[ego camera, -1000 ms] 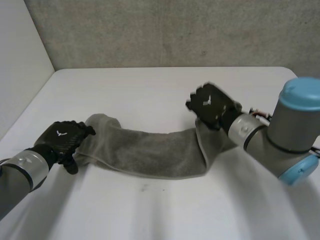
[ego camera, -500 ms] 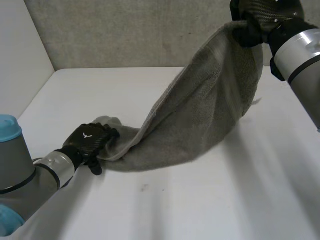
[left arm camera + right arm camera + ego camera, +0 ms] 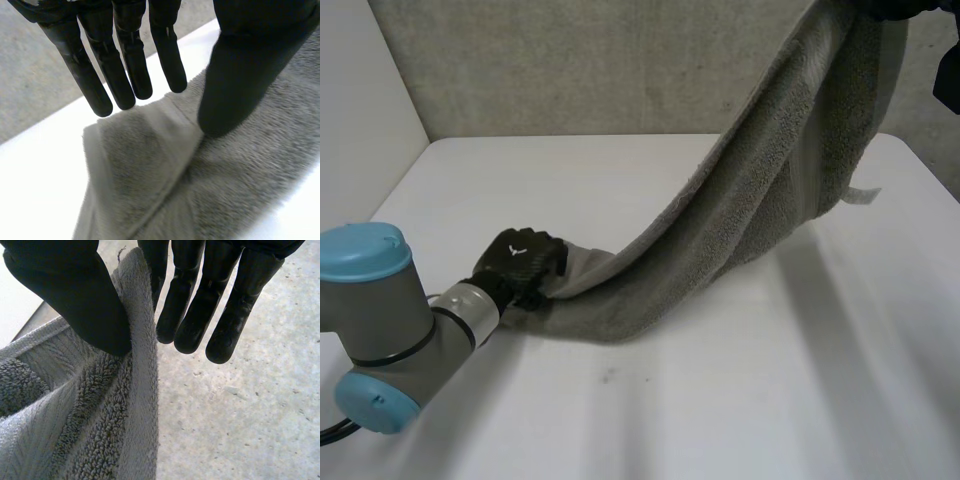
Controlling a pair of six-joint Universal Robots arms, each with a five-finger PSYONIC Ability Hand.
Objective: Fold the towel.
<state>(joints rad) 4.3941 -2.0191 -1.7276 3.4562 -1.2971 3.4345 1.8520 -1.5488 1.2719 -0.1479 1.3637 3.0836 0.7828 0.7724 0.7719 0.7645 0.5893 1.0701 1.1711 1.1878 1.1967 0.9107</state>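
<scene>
Two robot hands share the towel [image 3: 770, 180]: the right robot hand [image 3: 65, 290] pinches one end between thumb and fingers, high above the desk [image 3: 720, 400], which we judge draws the cloth out long for folding. The left robot hand [image 3: 525, 262], fingers straight, pins the other end to the desk under its thumb as an anchor. We see a white desk, with a rough grey wall [image 3: 570, 70] behind.
</scene>
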